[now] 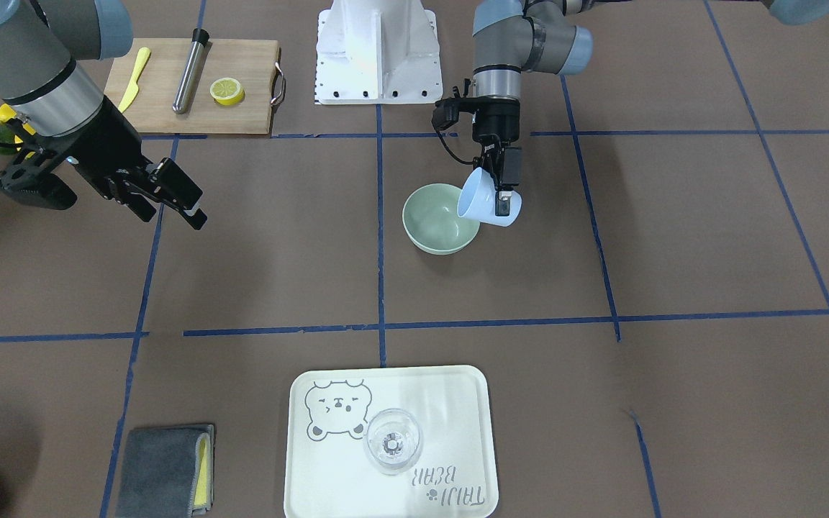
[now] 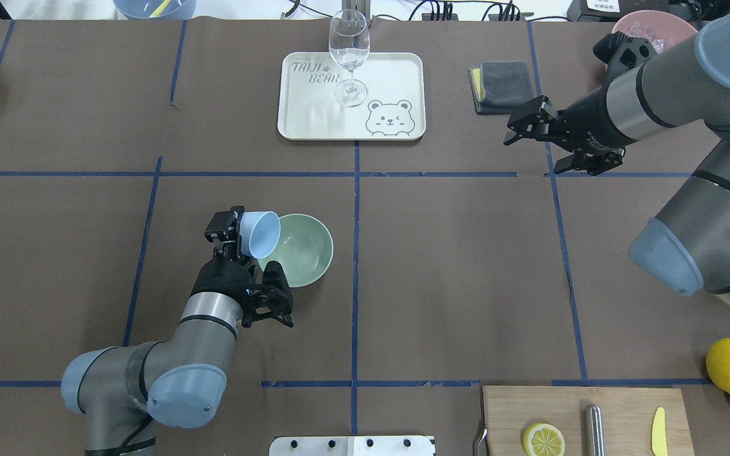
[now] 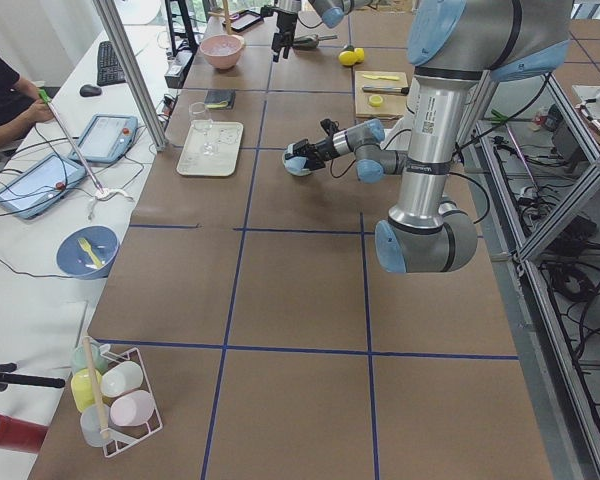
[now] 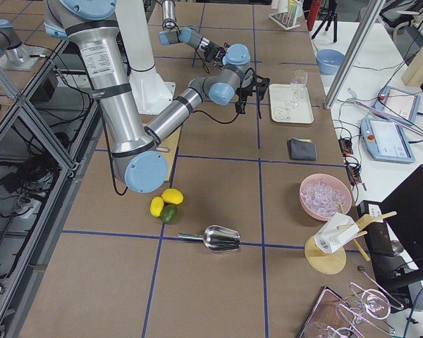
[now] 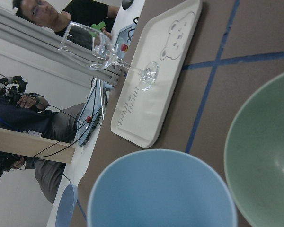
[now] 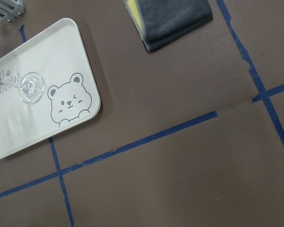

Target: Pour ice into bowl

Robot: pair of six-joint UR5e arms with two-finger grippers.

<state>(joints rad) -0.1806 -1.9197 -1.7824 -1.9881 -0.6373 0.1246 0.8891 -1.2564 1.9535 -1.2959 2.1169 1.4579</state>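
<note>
My left gripper is shut on a light blue cup and holds it tilted, mouth toward the pale mint-green bowl, at the bowl's rim. From overhead, the cup overlaps the left edge of the bowl. The left wrist view shows the cup rim beside the bowl. No ice shows in the cup or in the bowl. My right gripper is open and empty, hovering far from the bowl.
A pink container holding clear cubes stands at the far right. A tray carries a wine glass. A grey cloth, a cutting board with a lemon half, lemons and a metal scoop lie around.
</note>
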